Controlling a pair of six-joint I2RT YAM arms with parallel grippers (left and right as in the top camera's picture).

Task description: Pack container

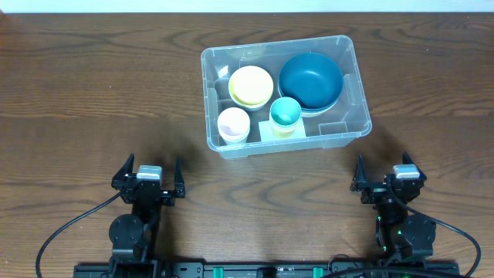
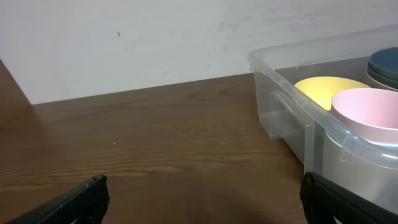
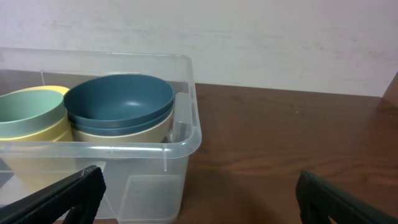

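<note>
1. Overhead:
   - The container (image 1: 333, 128) stands on the table (image 1: 93, 77), slightly right of centre, mouth up, with no lid in view.
   - Its long axis runs left-right, the right end swung slightly away from the arms.
   - Contents: blue bowl (image 1: 310, 80), yellow bowl (image 1: 251, 86), teal cup (image 1: 285, 113), pink cup (image 1: 233, 123).
   - Nothing loose lies outside it, so packing is judged done or nearly so.
   - Left gripper (image 1: 153, 167) and right gripper (image 1: 384, 170) have jaws apart and empty, and sit close to the container.
2. Left wrist: the jaws are wide with nothing between them. The container's left end (image 2: 280, 67) is ahead to the right, holding the pink cup (image 2: 367, 112) and yellow bowl (image 2: 323, 87).
3. Right wrist: the jaws are wide and empty. The container's right corner (image 3: 186, 140) is ahead to the left, with the blue bowl (image 3: 118, 99) inside.
</note>
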